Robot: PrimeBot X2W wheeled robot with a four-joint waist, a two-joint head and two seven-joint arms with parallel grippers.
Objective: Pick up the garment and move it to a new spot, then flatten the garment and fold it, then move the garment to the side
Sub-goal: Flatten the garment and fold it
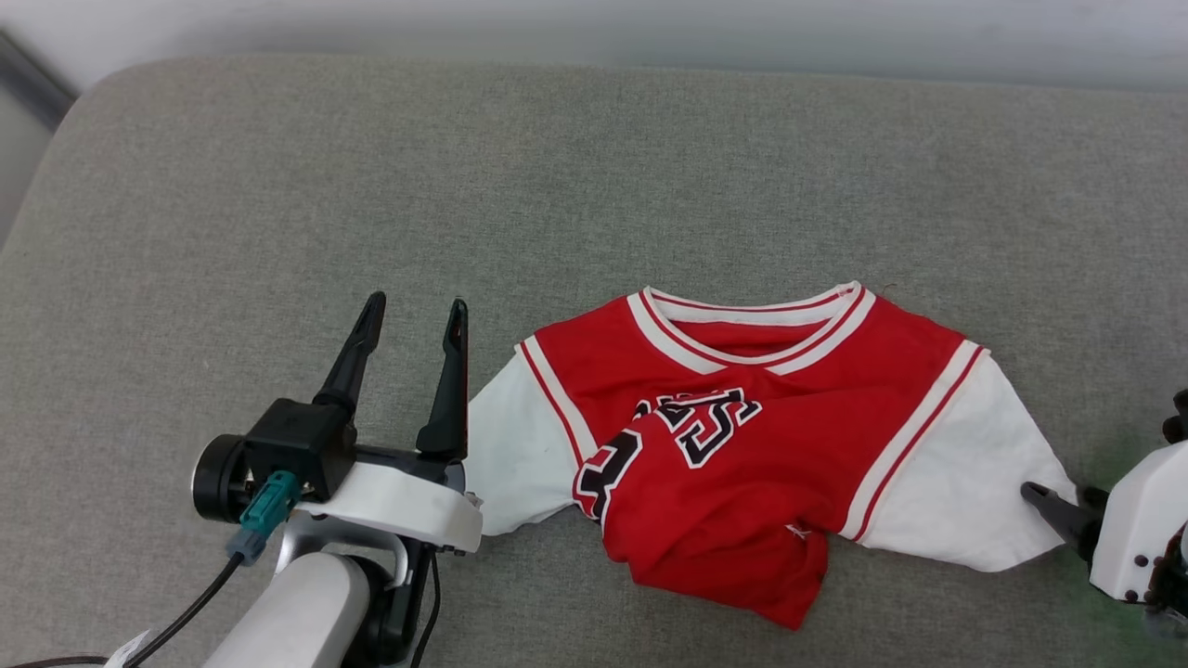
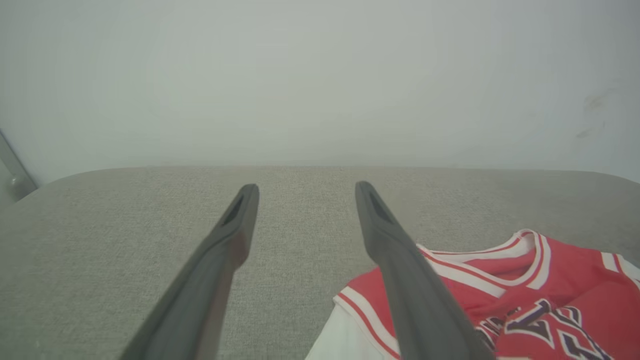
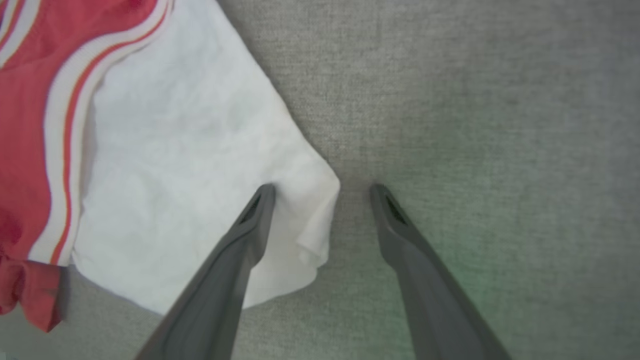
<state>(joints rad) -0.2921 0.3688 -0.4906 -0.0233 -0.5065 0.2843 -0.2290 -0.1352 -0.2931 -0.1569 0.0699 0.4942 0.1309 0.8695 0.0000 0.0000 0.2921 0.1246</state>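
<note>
The garment (image 1: 742, 436) is seen on a grey fabric surface (image 1: 278, 186), a little to the right of the middle and toward the near side. Its collar is turned to the far side. The red lower part is bunched up over the chest, so that the black-and-white number print is partly covered. The two white sleeves are spread out to the left and to the right.

The left tool (image 1: 417, 301) is held wide, with nothing between its fingers. It is placed just beside the left sleeve, and its fingers are pointed to the far side.

The right tool (image 3: 322, 187) is also held wide and nothing is gripped. It is placed at the tip of the right sleeve: one finger (image 3: 250, 220) is seen over the white cloth, the other over the bare grey surface. Whether the cloth is touched cannot be told.
</note>
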